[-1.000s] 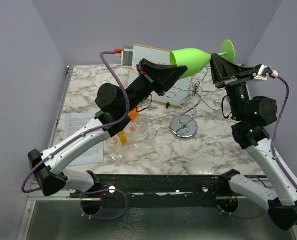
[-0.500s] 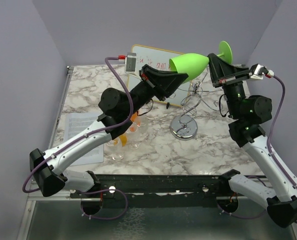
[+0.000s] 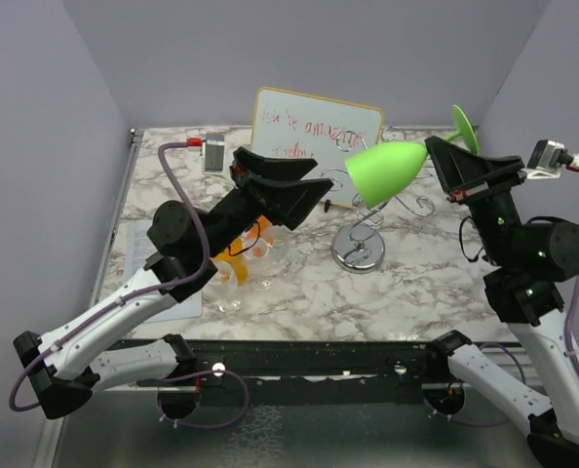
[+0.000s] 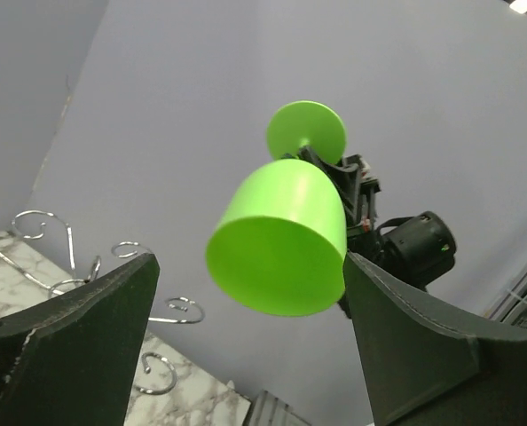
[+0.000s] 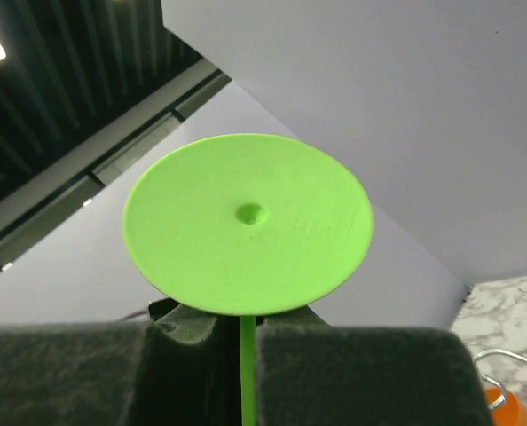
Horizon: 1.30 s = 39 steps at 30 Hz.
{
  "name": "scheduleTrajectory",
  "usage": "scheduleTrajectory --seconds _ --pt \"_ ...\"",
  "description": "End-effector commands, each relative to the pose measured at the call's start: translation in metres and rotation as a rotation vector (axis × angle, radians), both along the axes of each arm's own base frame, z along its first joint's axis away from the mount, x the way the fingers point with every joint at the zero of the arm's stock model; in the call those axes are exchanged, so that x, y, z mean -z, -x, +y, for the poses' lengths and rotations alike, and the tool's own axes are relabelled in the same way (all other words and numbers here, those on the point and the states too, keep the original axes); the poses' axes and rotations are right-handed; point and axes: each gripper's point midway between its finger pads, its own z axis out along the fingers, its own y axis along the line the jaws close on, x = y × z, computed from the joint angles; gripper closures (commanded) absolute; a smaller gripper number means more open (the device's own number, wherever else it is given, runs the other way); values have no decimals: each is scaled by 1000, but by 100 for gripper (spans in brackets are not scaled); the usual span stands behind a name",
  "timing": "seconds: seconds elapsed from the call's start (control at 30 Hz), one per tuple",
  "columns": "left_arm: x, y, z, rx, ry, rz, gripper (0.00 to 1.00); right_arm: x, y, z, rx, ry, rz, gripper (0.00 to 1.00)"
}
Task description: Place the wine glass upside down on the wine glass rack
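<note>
**Layout.** The desk (image 3: 416, 283) carries one whiteboard (image 3: 304, 127), one wine glass rack (image 3: 366, 216) on a round base (image 3: 358, 253), and one printed sheet (image 3: 153, 258). A group of clear glasses (image 3: 233, 292) is noted under the left arm. Their number cannot be established, because the arm hides part of the group. Several scroll-ended arms are seen on the rack, but an exact count is not attempted.

**Task item.** One green wine glass (image 3: 385, 168) is recorded. It is off the desk and held in the air.

**Grip.** The right fingers (image 3: 462, 168) are closed on the stem just beneath the foot; this is confirmed in the right wrist view. The left fingers (image 3: 282, 195) are spread wide and nothing is held in them.

**Governing relation.**
- The long axis of the glass lies close to level.
- The foot is raised towards the far right.
- The open mouth is turned towards the left fingers, which stand well apart from it.
- From above, the bowl overlaps the upper scrolls of the rack. The height gap between them cannot be told.
- The right arm is the nearer one, being the holder.

**Assessment.** The glass is judged not yet inverted. The mouth is to be turned downward and the stem passed into a scroll, with the foot resting above it.
</note>
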Motion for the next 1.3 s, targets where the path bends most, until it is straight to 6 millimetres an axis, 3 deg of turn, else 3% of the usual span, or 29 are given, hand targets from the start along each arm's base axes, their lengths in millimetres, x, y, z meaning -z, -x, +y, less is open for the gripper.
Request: scheduleTrajectory --seconds 0.0,0.3,0.43,0.57,0.77,1.27 --pt "28 -3 11 -85 -181 20 13 33 26 10 -25 280 16 99" --pt "54 1 2 -38 -395 71 1 99 62 12 -44 754 -81 99" --pt "59 3 -9 19 -426 110 1 116 78 18 -85 862 -210 99" --pt "63 12 -27 126 -447 137 1 130 72 17 -69 941 -226 99" --pt "53 27 -45 280 -401 159 1 152 56 10 -12 1049 -202 100" --pt "74 22 -83 485 -345 369 11 178 35 14 3 1120 -208 99"
